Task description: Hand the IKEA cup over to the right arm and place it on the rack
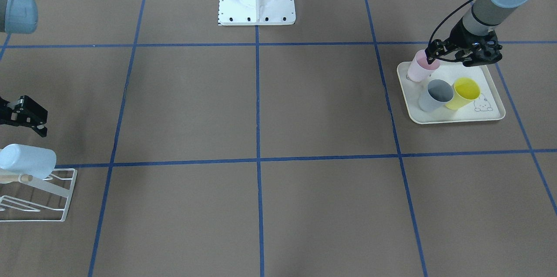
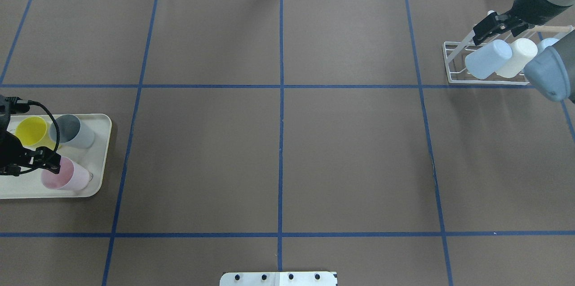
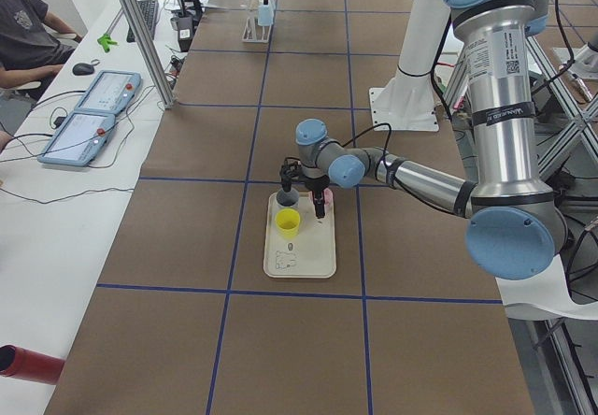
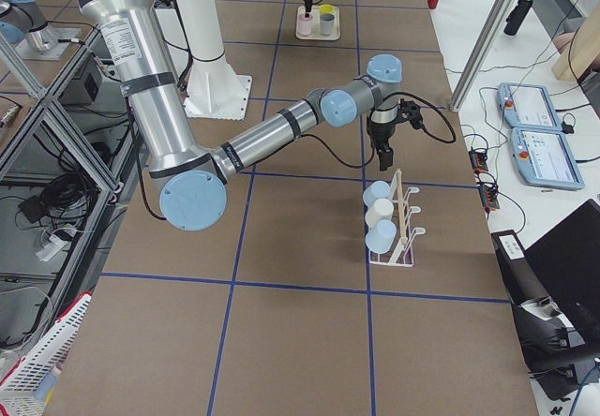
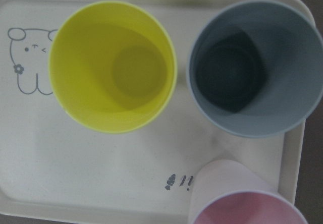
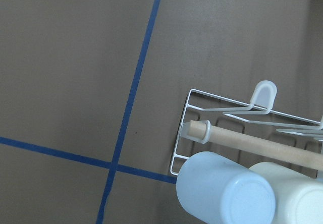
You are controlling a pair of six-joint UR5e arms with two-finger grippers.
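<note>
Overhead exterior: three cups (image 2: 488,59) are hung on the rack (image 2: 449,63) at the worktop's far right corner; three are left on the left-edge tray (image 2: 102,151). The right gripper (image 2: 478,34) is parted, empty; the left gripper (image 2: 47,164), at the pink cup (image 2: 67,177), is open.

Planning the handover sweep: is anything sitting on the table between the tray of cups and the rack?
Nothing visible. Between the tray and the rack the table shows only brown surface with blue tape lines. The rack itself already carries cups.
</note>
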